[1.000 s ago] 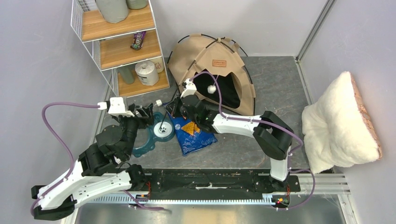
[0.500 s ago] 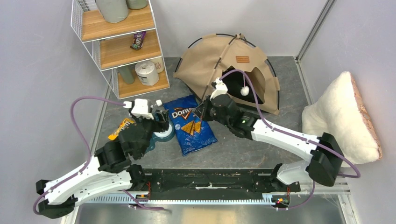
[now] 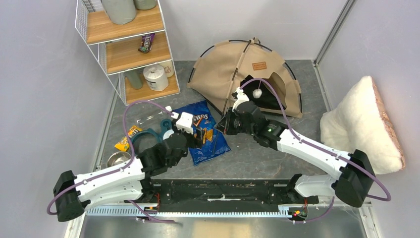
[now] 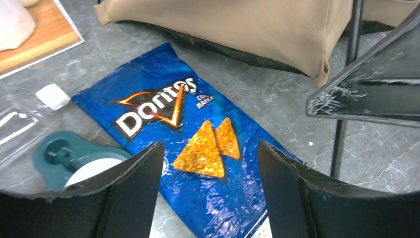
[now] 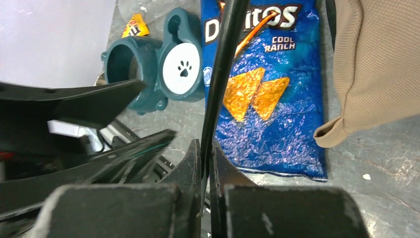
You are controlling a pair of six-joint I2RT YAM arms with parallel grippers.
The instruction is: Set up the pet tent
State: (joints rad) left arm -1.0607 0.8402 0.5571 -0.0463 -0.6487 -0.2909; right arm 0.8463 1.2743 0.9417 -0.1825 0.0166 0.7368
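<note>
The tan pet tent stands at the back of the table, its dark opening facing front-right, with a brown patch and a white pom-pom. My right gripper is at the tent's front-left corner, shut on a thin black pole. In the right wrist view the pole runs up between the fingers, with tan fabric to the right. My left gripper is open and empty just left of it. In the left wrist view it hovers over a Doritos bag, and the tent's edge lies beyond.
A blue Doritos bag lies under both grippers. A teal pet-item, a metal bowl and a yellow packet lie to the left. A wire-and-wood shelf stands at back left. A fluffy white cushion leans at right.
The right gripper dragged the tent by its pole rightward across the table. The left arm swung right, from the teal item to over the Doritos bag.
</note>
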